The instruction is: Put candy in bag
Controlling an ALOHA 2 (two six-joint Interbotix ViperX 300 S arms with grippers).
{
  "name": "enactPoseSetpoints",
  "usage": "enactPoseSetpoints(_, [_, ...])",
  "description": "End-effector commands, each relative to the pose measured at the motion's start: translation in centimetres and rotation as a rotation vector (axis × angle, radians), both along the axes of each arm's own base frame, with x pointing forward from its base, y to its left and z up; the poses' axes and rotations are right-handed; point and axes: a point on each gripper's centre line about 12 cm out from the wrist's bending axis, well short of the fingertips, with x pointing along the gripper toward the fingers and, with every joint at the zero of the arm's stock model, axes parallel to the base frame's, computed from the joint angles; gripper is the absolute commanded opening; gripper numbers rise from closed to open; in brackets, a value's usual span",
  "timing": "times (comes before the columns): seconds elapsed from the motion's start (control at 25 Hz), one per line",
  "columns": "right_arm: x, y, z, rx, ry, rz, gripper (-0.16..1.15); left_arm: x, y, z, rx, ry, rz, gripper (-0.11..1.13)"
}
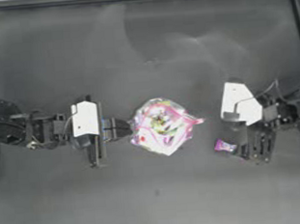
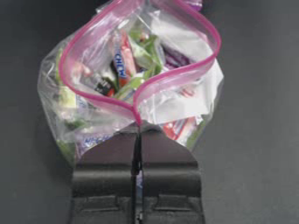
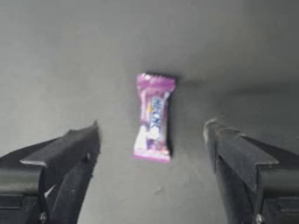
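Left wrist view: bag [image 2: 140, 87] holds mixed sweets.

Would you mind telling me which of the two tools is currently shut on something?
The left tool: its jaws are pinched on the pink mouth strip of the bag. The right tool is open, straddling the loose candy on the table.
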Motion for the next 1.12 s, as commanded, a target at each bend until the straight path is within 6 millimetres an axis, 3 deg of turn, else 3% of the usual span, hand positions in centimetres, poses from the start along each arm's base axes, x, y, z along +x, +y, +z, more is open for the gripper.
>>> enactPoseSetpoints(0.04, [0.5, 0.5, 0.0, 0.001, -0.007, 0.011, 0.98, 0.5, 0.0, 1.0, 0.004, -0.038, -0.001, 0.07])
enactPoseSetpoints(0.56, [1.8, 0.9, -1.9, -0.047, 0.063, 0.016, 0.98, 0.5, 0.0, 1.0, 0.005, -0.038, -0.002, 0.07])
enactPoseSetpoints(1.12, [1.9, 1.2, -3.3, -0.094, 0.123, -0.006, 0.93, 0.5, 0.0, 1.0, 0.005, -0.038, -0.002, 0.07])
